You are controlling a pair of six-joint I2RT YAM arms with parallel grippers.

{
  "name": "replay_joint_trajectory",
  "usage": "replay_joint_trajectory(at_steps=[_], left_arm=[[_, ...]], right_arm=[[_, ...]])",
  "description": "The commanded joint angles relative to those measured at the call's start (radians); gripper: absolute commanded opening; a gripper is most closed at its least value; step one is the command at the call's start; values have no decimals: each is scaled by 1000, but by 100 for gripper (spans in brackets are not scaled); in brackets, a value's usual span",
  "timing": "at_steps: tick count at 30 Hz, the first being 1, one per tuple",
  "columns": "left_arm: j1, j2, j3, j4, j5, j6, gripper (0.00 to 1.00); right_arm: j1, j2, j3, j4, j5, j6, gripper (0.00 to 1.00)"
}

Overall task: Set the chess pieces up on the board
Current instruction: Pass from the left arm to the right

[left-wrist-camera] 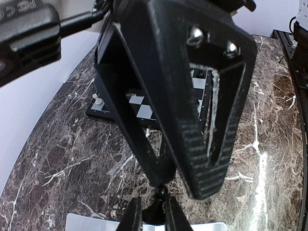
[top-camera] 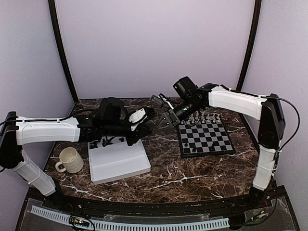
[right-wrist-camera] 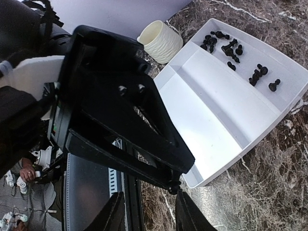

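Observation:
My left gripper (left-wrist-camera: 155,215) is shut on a black chess piece (left-wrist-camera: 161,193), whose round head pokes out past the fingertips. It meets my right gripper (top-camera: 162,119) in the air between the tray and the board (top-camera: 206,137). In the right wrist view the right gripper (right-wrist-camera: 151,211) stands open, and the black piece (right-wrist-camera: 174,186) hangs just off its right finger (right-wrist-camera: 188,211), with a wide gap to the other finger. White pieces (top-camera: 204,118) line the board's far edge. Several black pieces (right-wrist-camera: 231,48) lie loose at one end of the tray.
A white tray (top-camera: 118,163) lies left of the board on the dark marble table. Next to the tray's left side stands a cream mug (top-camera: 70,160). Both arms reach in high over the table's far half.

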Motion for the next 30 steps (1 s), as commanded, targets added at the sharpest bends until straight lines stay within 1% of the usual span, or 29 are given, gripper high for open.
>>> replay_joint_trajectory(at_steps=[1, 7, 13, 16, 23, 27, 30], left_arm=[[0, -63, -7, 0, 10, 11, 8], [1, -74, -10, 2, 23, 13, 8], [-2, -66, -5, -12, 29, 17, 8], [-6, -63, -5, -14, 30, 20, 8], [-10, -64, -5, -15, 34, 23, 9], [-12, -66, -8, -17, 49, 27, 9], [-15, -68, -7, -19, 50, 33, 9]], right_arm=[[6, 39, 38, 4, -4, 26, 37], [7, 50, 22, 32, -48, 63, 33], [6, 47, 18, 67, -171, 98, 29], [5, 42, 14, 84, -201, 113, 27], [6, 49, -9, 133, -217, 163, 17], [4, 55, -5, 153, -233, 186, 17], [1, 59, -2, 162, -235, 196, 21]])
